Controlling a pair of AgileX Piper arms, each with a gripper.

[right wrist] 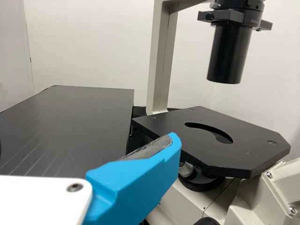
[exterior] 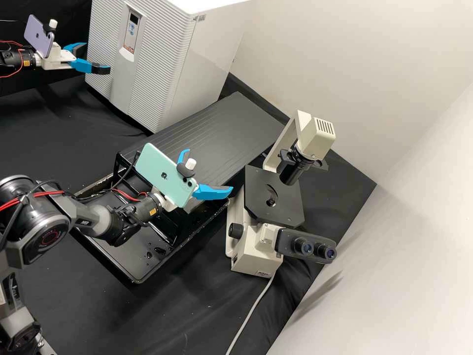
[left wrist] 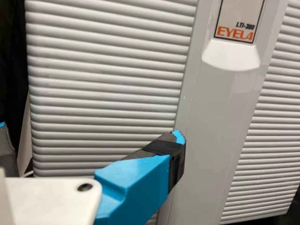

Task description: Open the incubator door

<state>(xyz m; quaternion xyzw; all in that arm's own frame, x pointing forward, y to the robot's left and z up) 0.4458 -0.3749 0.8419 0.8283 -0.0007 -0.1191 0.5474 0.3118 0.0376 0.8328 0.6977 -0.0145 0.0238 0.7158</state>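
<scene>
1. The left gripper, white-bodied with bright blue, dark-padded fingers [exterior: 97, 57], had its jaws apart, probably to leave one finger free to hook or pull an edge.
2. That finger's tip was at the front of the tall, pale, box-shaped incubator [exterior: 148, 54]; I could not tell whether they touched. Its ribbed door [left wrist: 110, 89] looked shut, and the arm's height and angle likely suited a reach for the door's edge.
3. The right gripper, likewise white and blue [exterior: 209, 170], also had its jaws apart. It was beside the cream microscope with a black stage [exterior: 273, 197], presumably parked out of the door's way.
4. Beyond the incubator's side, the flat, grooved black platform [exterior: 246, 123] lay between incubator and microscope, perhaps as a work surface.
</scene>
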